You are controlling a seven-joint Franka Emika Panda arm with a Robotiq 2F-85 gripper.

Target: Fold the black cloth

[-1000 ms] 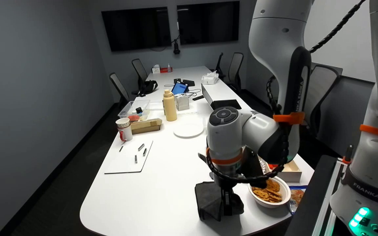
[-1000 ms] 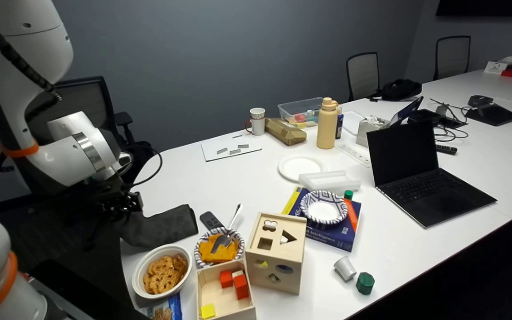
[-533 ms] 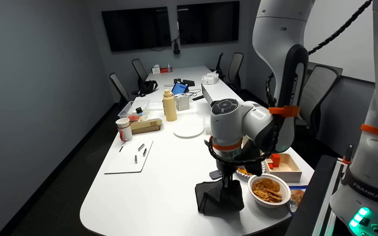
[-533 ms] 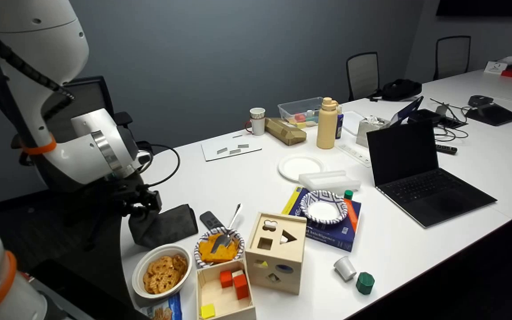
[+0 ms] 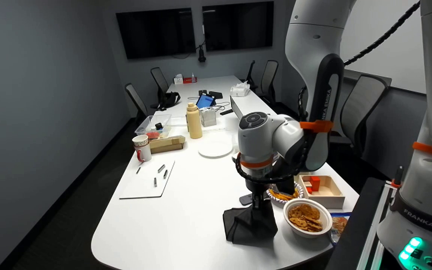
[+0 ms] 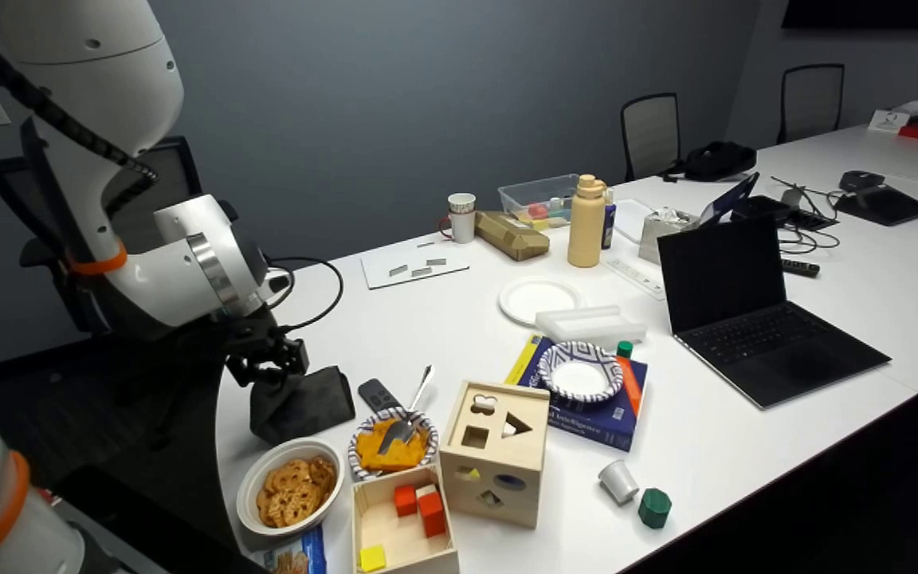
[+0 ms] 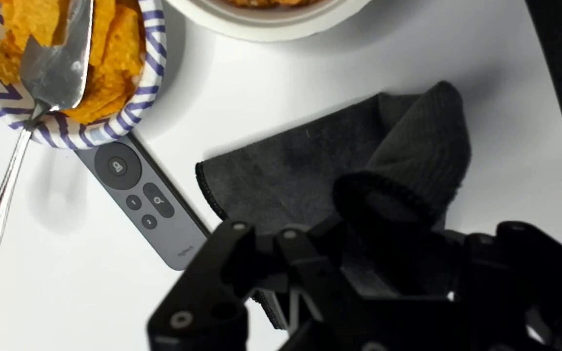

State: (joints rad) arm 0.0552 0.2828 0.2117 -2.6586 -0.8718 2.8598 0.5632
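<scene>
The black cloth [image 5: 251, 227] lies near the rounded end of the white table in both exterior views. One end of it is pulled up to my gripper [image 5: 256, 203], and the other end rests flat on the table. In an exterior view the cloth [image 6: 311, 405] sits beside the bowl of pretzels, partly under my gripper [image 6: 272, 368]. In the wrist view the cloth [image 7: 286, 165] shows a flat part and a raised, curled edge that runs between the fingers of my gripper [image 7: 388, 239]. The gripper is shut on this raised edge. The fingertips themselves are dark and partly hidden.
A pretzel bowl [image 6: 292, 490], a patterned chip bowl with a fork [image 6: 393, 442] and a grey remote [image 7: 144, 204] stand close to the cloth. A wooden tray with blocks [image 5: 323, 191] and a wooden shape box [image 6: 495, 454] are farther along. The table edge [image 7: 554, 92] is near.
My gripper holds the cloth's end and shifts inward over the table, away from its end. The held end draws toward the flat part, which stays in place.
</scene>
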